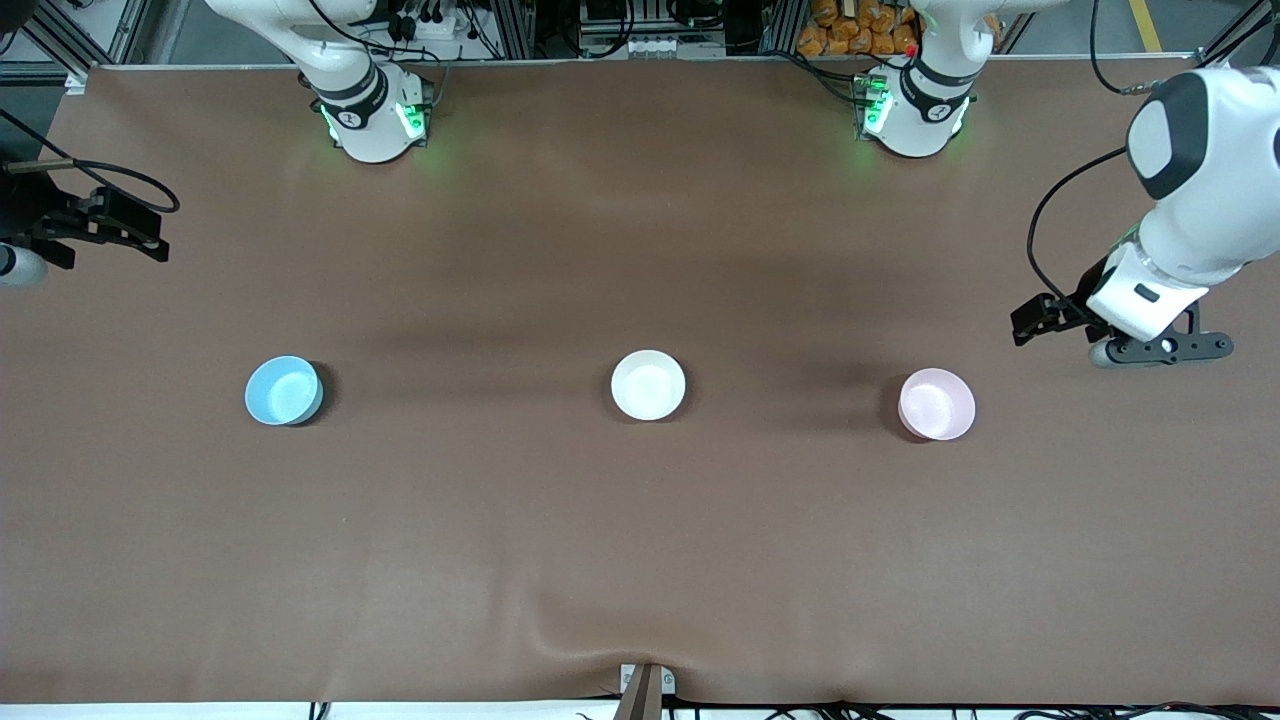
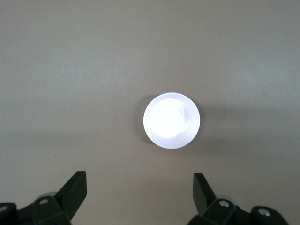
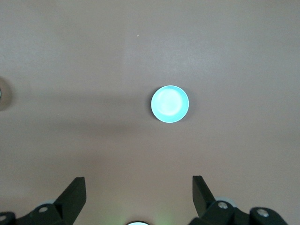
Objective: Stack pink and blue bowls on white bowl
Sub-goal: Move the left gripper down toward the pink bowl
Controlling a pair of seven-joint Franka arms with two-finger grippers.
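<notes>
The brown desk [image 1: 640, 560] carries three bowls in a row, with the white bowl [image 1: 648, 384] as the middle landmark. The pink bowl [image 1: 936, 404] sits well apart from it toward the left arm's end, and the blue bowl [image 1: 284, 390] well apart toward the right arm's end; all are upright and empty.

The left gripper [image 2: 139, 193] hangs high over the desk near the pink bowl, its fingers spread wide and empty. The right gripper [image 3: 138, 196] hangs at the desk's edge past the blue bowl, fingers also wide and empty.

No bowl is stacked yet. A good pick probably means descending straight over one rim wall, one finger inside, one outside, then lowering centred onto the white bowl.
</notes>
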